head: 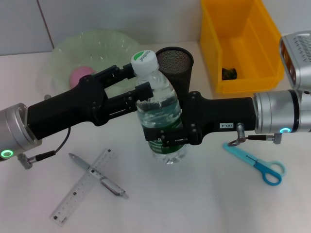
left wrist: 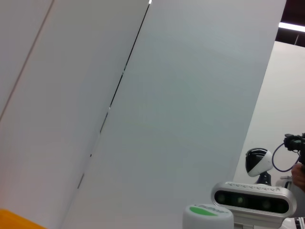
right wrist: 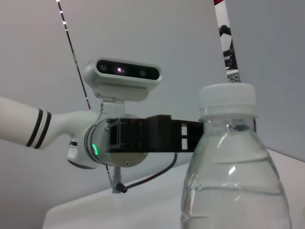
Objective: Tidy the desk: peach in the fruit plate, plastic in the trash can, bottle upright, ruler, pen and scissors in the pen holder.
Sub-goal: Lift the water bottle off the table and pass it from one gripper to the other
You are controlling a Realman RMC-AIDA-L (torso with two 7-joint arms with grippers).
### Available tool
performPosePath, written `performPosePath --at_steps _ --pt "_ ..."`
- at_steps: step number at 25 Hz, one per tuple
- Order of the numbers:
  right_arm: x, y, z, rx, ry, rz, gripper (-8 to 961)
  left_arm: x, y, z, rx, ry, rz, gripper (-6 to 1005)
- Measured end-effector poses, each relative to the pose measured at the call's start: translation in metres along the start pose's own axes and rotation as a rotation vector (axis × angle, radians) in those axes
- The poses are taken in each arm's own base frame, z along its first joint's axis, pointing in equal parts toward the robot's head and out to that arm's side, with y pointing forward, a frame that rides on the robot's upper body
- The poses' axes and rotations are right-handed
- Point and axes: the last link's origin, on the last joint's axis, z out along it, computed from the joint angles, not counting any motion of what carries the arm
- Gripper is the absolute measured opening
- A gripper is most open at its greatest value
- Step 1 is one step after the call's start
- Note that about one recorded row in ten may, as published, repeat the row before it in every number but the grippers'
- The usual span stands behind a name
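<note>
- Head view: the bottle is held upright above the middle of the white desk, its white cap with a green top pointing up.
- The left tool reaches in from the left at the bottle's neck, one finger behind just under the cap and the other in front at the shoulder; whether they press the plastic cannot be told.
- The right tool comes in from the right and is clamped around the bottle's lower half, over the green label.
- Just behind the bottle stands the black mesh pen holder. Farther left at the back sits the pale green fruit plate with the pink peach in it.
- The yellow trash can stands at the back right, with a small dark item inside.
- In front, to the left, the clear ruler lies slantwise with the silver pen crossing over it. The blue scissors lie flat on the right, under the right arm.
- Left wrist view: only the bottle's cap shows at the edge, against a pale wall, with a camera unit beyond it.
- Right wrist view: the bottle fills the near side, cap on, water inside; the left tool touches its neck from the far side.
</note>
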Motion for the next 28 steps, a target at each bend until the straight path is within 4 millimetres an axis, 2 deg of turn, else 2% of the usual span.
performPosePath --at_steps 28 --pt "0.0064 0.0041 0.0081 -0.030 0.015 0.014 758 -0.0007 0.0014 0.0092 -0.030 -0.021 0.015 696"
